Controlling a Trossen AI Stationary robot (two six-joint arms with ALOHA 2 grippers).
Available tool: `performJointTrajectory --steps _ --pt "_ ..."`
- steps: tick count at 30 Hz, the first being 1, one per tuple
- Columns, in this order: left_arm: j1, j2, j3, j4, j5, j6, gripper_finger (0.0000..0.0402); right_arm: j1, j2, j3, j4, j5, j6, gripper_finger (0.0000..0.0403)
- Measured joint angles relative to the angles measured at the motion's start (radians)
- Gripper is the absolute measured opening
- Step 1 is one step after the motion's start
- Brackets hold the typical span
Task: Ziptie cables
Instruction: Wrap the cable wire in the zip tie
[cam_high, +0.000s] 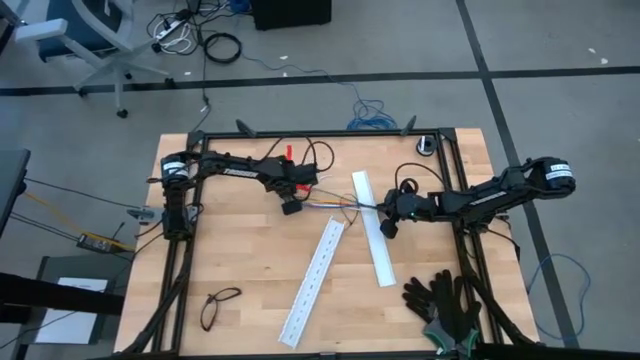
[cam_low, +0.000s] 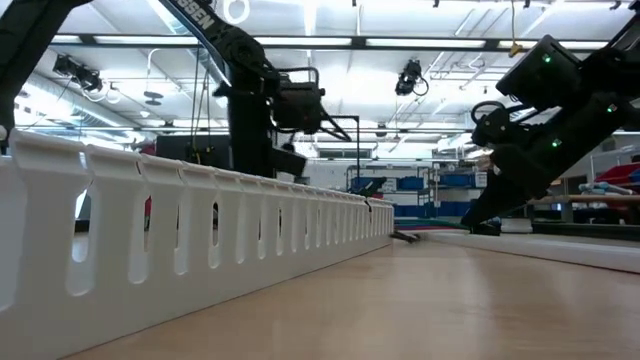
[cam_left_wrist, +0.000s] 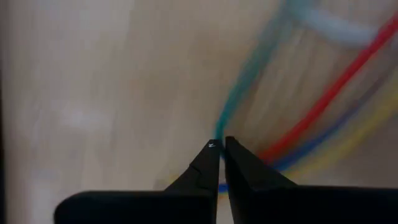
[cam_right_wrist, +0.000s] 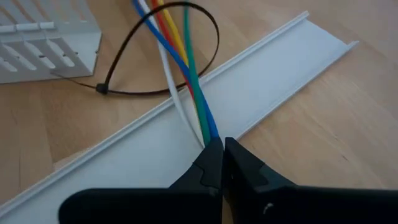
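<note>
The cables (cam_high: 335, 205) are thin blue, green, white, yellow and red wires stretched between my two grippers near the table's middle. My left gripper (cam_high: 292, 206) is shut at their left end, and the left wrist view shows its shut tips (cam_left_wrist: 221, 147) among blurred coloured wires (cam_left_wrist: 323, 102). My right gripper (cam_right_wrist: 217, 144) is shut at their right end, above a flat white rail (cam_right_wrist: 249, 93). A black zip tie (cam_right_wrist: 208, 37) forms a wide loose loop around the wires, with its head (cam_right_wrist: 101, 88) on the wood. My left gripper is shut on the wires' left end (cam_left_wrist: 219, 134); the view is blurred, and its fingers hide which wires sit between them. My right gripper pinches the gathered wires at their right end (cam_right_wrist: 208, 132) between its fingertips. The wires run straight away from the tips, just above the flat rail.
A perforated white rail (cam_high: 312, 272) lies slanted at the table's middle, with its end (cam_right_wrist: 43, 37) near the zip tie. The flat rail (cam_high: 376, 245) lies under the right gripper. Glasses (cam_high: 220, 305) lie near the front left and black gloves (cam_high: 445, 305) at the front right.
</note>
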Motion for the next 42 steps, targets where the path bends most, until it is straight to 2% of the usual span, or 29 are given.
performJointTrajectory --steps 6,9,11,16,19,25,27,33,40,42 --pt "0.0 -0.08 0.001 -0.2 -0.162 -0.13 0.0 0.0 0.0 -0.001 -0.001 0.0 -0.001 0.0" --pt "-0.005 -0.114 0.002 -0.169 -0.154 -0.144 0.0 0.0 0.0 -0.001 0.002 0.0 -0.01 0.0" --pt "-0.016 -0.118 0.002 -0.058 -0.092 -0.092 0.0 0.0 0.001 -0.002 0.004 0.0 -0.012 0.0" --pt "-0.036 -0.106 0.007 0.287 0.196 0.061 0.0 0.0 0.001 -0.002 0.01 0.0 -0.015 0.0" --pt "-0.034 -0.076 0.007 0.344 0.229 0.066 0.0 0.0 0.001 -0.002 0.015 0.0 -0.017 0.0" --pt "-0.026 0.03 0.006 0.395 0.388 0.041 0.0 0.0 0.002 -0.003 0.021 -0.002 -0.019 0.0" --pt "-0.026 0.067 0.007 0.418 0.399 0.04 0.0 0.0 0.002 -0.003 0.022 -0.003 -0.019 0.0" --pt "-0.021 0.084 0.018 0.269 0.322 -0.012 0.0 0.0 0.002 -0.002 0.037 -0.015 -0.019 0.0" --pt "-0.023 0.038 0.015 0.124 0.219 -0.017 0.0 0.001 0.002 -0.002 0.026 -0.019 -0.019 0.0001" --pt "-0.022 0.019 0.002 0.063 0.162 -0.021 0.0 0.001 0.007 -0.011 -0.006 -0.008 -0.021 0.0001"
